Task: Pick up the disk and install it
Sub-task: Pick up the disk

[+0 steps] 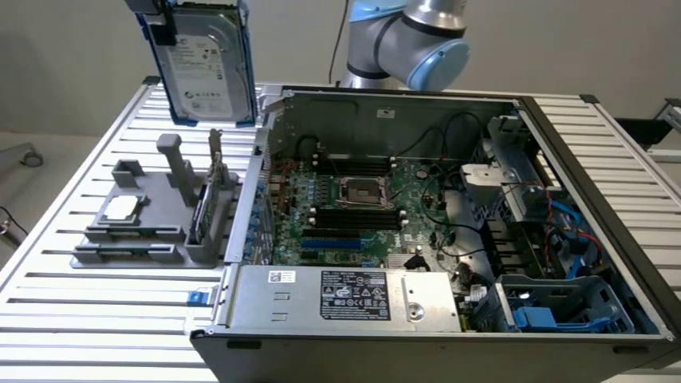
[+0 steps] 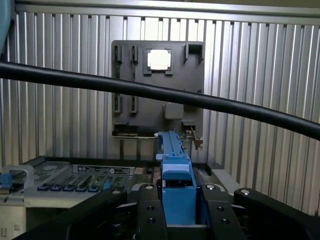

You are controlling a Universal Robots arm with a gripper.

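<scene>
The disk (image 1: pixel 202 68), a silver-grey drive with a white printed label in a blue carrier, hangs upright in the air above the far left of the table, clear of the grey fixture (image 1: pixel 139 231) below it. My gripper (image 1: pixel 168 25) grips it from above at its top edge. In the wrist view the blue carrier edge of the disk (image 2: pixel 175 165) runs between my black fingers (image 2: pixel 147 210), and the gripper (image 2: pixel 178 202) is shut on it. The fixture (image 2: pixel 157 90) lies far beneath.
An open computer case (image 1: pixel 596 199) takes up the exterior view's right, with a motherboard (image 1: pixel 356 199), a power supply (image 1: pixel 352 295) and a blue drive cage (image 1: pixel 564 307). A small silver chip (image 1: pixel 120 207) sits on the fixture. A black cable (image 2: pixel 240 110) crosses the wrist view. The slatted table (image 1: pixel 64 319) surrounds everything.
</scene>
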